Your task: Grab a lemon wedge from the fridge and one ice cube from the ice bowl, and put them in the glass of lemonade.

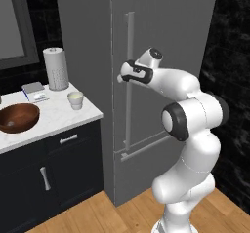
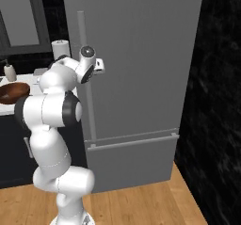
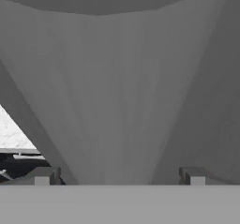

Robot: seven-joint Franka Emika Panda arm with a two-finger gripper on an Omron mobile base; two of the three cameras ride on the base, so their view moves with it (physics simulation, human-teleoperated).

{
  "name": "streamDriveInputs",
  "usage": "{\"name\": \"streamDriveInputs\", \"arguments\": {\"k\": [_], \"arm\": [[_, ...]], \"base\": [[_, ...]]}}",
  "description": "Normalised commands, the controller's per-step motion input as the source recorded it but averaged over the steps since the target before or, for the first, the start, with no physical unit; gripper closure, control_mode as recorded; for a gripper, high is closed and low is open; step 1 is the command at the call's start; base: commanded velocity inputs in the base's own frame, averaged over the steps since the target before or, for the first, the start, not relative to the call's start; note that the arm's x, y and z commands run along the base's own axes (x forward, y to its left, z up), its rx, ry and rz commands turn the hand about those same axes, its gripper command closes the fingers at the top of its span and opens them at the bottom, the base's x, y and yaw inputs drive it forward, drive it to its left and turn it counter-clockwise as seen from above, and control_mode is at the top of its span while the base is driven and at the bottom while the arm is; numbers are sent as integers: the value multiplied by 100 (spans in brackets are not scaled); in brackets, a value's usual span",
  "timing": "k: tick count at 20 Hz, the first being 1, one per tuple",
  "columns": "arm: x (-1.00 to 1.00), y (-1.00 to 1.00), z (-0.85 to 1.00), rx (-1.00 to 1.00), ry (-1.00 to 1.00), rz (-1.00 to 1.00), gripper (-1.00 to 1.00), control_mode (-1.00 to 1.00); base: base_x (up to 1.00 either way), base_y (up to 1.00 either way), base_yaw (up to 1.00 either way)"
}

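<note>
Currently: gripper at the fridge handle, jaws spread wide, nothing held.

Gripper (image 1: 122, 76) stands with its fingers (image 3: 44, 175) fully apart and empty, directly in front of the vertical bar handle (image 1: 129, 81) of the fridge (image 1: 166, 32); the hand view shows the bar rising between the two fingertips, its long axis upright. The fridge door is closed, so the lemon wedge cannot be located. The glass of lemonade (image 1: 75, 100) stands near the desk (image 1: 73, 117) corner next to the fridge, left of the gripper; the ice bowl (image 1: 17, 117) sits further left, near the front edge. Judgement: closing on the bar is the next requirement.
</note>
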Motion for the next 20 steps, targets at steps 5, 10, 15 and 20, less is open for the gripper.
{"name": "streamDriveInputs", "arguments": {"k": [5, 10, 15, 20], "arm": [[38, 15, -24, 0, 0, 0, -100, -100], [10, 23, -5, 0, 0, 0, 100, -100], [0, 4, 0, 0, 0, 0, 100, -100], [17, -27, 0, -1, 0, 0, 100, -100]], "base": [[0, 0, 0], [0, 0, 0], [0, 0, 0], [0, 0, 0]]}}
